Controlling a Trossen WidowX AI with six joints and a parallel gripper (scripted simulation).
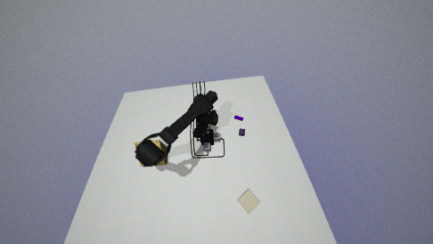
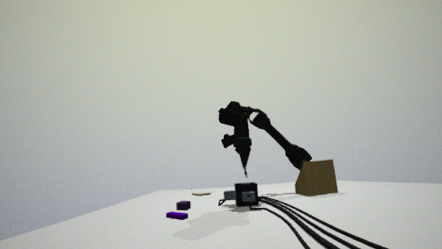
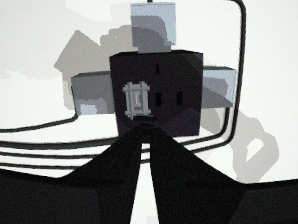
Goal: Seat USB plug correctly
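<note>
The black power cube (image 2: 246,194) (image 3: 174,70) (image 1: 211,142) stands on the white table with grey plugs in its sides. My gripper (image 2: 246,172) (image 3: 145,135) hangs straight above the cube, a short way over its top, and points down. It is shut on the USB plug, which shows only as a thin dark tip (image 2: 246,174) under the fingertips. In the wrist view the fingers hide the plug. The grey-rimmed socket (image 3: 136,100) on the cube's top lies just beyond the fingertips.
Black cables (image 2: 309,223) (image 1: 197,89) run from the cube and loop around it. Two purple blocks (image 1: 239,117) (image 1: 241,132) (image 2: 176,215) (image 2: 183,204) lie beside the cube. A beige pad (image 1: 249,200) (image 2: 201,194) lies further off. The arm's tan base (image 2: 316,178) stands behind.
</note>
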